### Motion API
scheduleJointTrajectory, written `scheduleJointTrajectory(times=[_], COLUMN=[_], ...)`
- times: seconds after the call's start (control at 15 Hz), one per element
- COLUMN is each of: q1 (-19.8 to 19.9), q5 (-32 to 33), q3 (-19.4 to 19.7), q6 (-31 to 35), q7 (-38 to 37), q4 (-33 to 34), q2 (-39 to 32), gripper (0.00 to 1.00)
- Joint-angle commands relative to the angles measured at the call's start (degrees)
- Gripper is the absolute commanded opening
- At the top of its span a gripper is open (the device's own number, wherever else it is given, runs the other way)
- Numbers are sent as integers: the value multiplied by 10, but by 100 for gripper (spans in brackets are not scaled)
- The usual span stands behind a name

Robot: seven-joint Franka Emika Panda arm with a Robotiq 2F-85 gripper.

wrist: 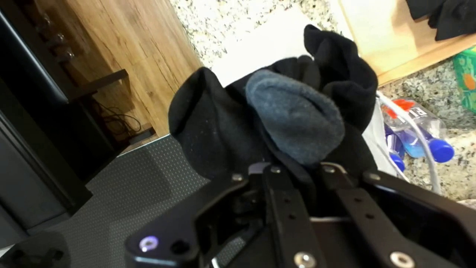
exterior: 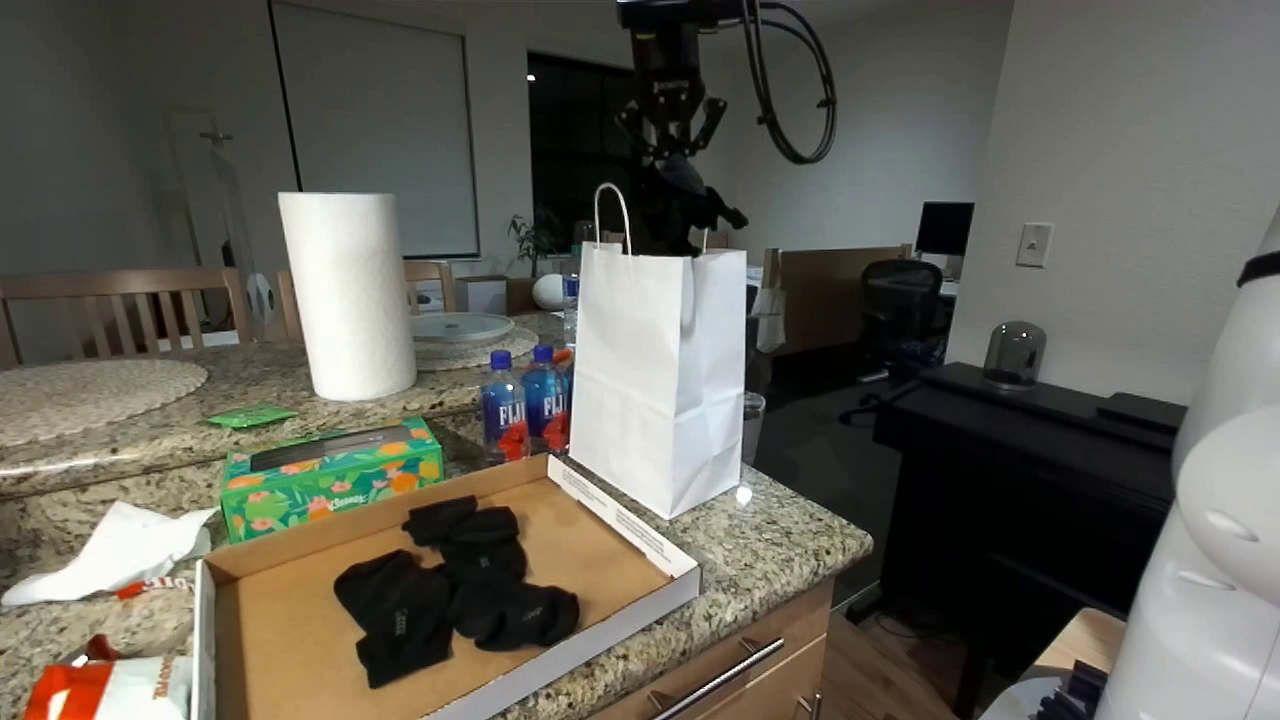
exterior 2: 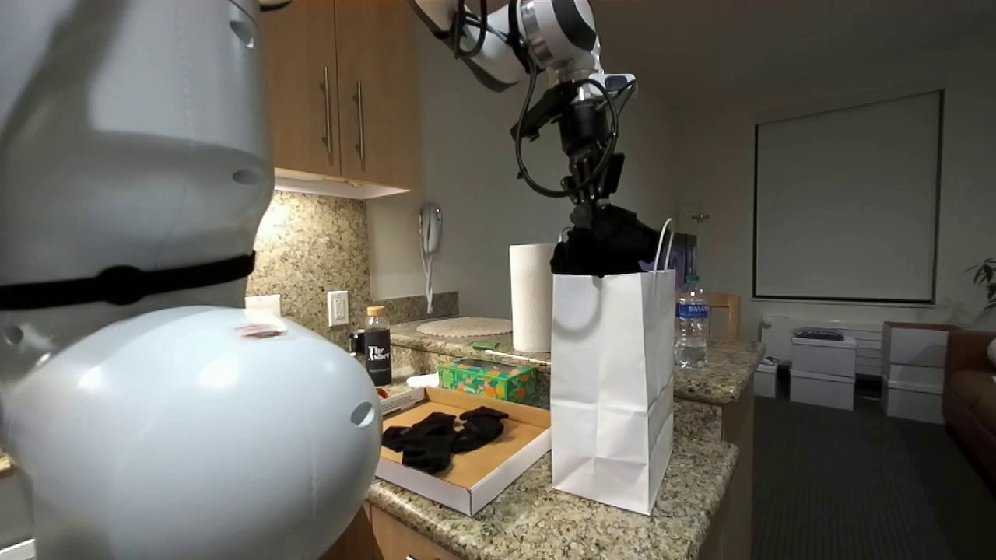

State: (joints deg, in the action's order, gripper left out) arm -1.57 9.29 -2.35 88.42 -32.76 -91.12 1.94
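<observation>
Fabric (wrist: 212,126), black and bunched with a grey patch (wrist: 297,115) facing my wrist camera, is pinched between the fingers of my gripper (exterior: 670,152), its folds spilling out past both fingertips. Directly beneath my grip a white paper bag (exterior: 640,375) stands upright, its mouth under the fabric. In both exterior views the fabric's lower edge reaches the bag's rim; how far any of it dips inside I cannot tell. One looped handle (wrist: 433,176) rises close beside the fabric, just below me.

Lower than my gripper, next to the bag, lies a shallow cardboard tray (exterior: 280,610) with more black garments (exterior: 405,615) lying in it. Just beside the bag, also below me, I see two blue-capped water bottles (exterior: 503,405). Farther from my gripper, a green floral tissue box (exterior: 340,480) sits along the tray's edge, and a paper towel roll (exterior: 350,300) stands on a raised ledge (exterior: 260,370). The speckled counter (exterior: 770,530) spreads under me and holds the bag and the tray. In my wrist view, wooden floor (wrist: 148,48) and grey carpet (wrist: 141,193) show below, on the side of my gripper away from the tray.
</observation>
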Motion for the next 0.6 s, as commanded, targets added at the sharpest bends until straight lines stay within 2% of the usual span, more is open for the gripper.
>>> scheduleJointTrajectory(times=[0.0,0.07,0.13,0.2,0.53], q1=[5,5,4,5,7], q5=[-15,-17,-19,-22,-40], q3=[7,10,11,13,19], q6=[-15,-11,-4,2,11], q7=[9,12,11,11,11], q4=[-3,-3,-5,-7,2], q2=[-10,-11,-9,-7,4], gripper=[10,9,39,40,71])
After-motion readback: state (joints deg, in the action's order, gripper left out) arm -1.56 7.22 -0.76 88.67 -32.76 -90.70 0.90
